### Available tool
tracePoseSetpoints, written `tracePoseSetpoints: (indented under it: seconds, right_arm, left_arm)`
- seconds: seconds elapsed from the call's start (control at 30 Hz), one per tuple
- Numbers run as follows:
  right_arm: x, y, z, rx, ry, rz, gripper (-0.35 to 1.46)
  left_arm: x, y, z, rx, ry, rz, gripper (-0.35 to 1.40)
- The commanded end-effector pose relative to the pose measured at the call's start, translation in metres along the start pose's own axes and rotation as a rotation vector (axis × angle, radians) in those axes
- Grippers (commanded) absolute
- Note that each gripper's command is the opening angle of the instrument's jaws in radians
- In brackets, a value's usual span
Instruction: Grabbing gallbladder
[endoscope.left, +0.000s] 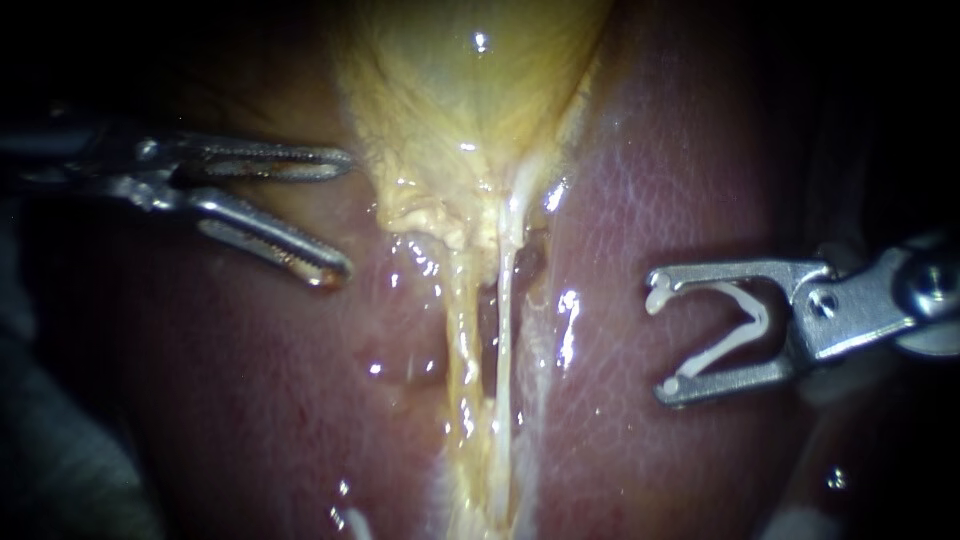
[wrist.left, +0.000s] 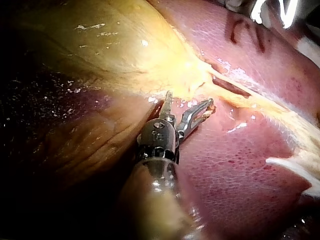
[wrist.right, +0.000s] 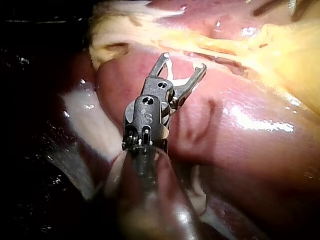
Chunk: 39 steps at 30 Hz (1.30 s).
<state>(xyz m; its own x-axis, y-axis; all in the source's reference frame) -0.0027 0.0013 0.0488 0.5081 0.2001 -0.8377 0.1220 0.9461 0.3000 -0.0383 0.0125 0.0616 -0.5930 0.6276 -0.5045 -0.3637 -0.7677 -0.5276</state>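
Endoscope view, left of frame: left instrument (endoscope.left: 338, 213), shaft in from the left edge. Its jaws are apart with nothing between them, and the tips are just beside the gallbladder's lower left edge. Contact can't be told.

Top centre: gallbladder (endoscope.left: 470, 90), yellow, narrowing downward to a neck at mid-frame. Below the neck, two pale tubes (endoscope.left: 503, 330) run side by side down the centre to the bottom edge, with a dark gap between them. Liver (endoscope.left: 650, 180), pink-red, lies on both sides.

Right of frame: right instrument (endoscope.left: 660, 340), jaws spread wide, holding an open white clip (endoscope.left: 735, 330) with one leg against each jaw. Its tips are near the tubes but not touching them.

Left wrist view: same spread jaws, gallbladder just ahead of them.

Right wrist view: the clip sits in the jaws over the liver.
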Motion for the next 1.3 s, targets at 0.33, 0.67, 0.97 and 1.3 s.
tracePoseSetpoints:
  seconds: [0.33,0.67,0.97,1.3]
  right_arm:
    - [0.0000,0.0000,0.0000,0.000,0.000,0.000,0.47]
    - [0.0000,0.0000,0.0000,0.000,0.000,0.000,0.47]
    - [0.0000,0.0000,0.0000,0.000,0.000,0.000,0.47]
    - [0.0000,0.0000,0.0000,0.000,0.000,0.000,0.47]
  left_arm:
    - [0.0013,0.0001,0.0022,0.010,0.012,-0.009,0.42]
    - [0.0012,-0.0004,0.0047,0.007,0.012,-0.006,0.39]
    - [0.0012,-0.0009,0.0060,0.008,0.012,-0.003,0.26]
    - [0.0016,-0.0010,0.0066,0.007,0.012,-0.005,0.29]
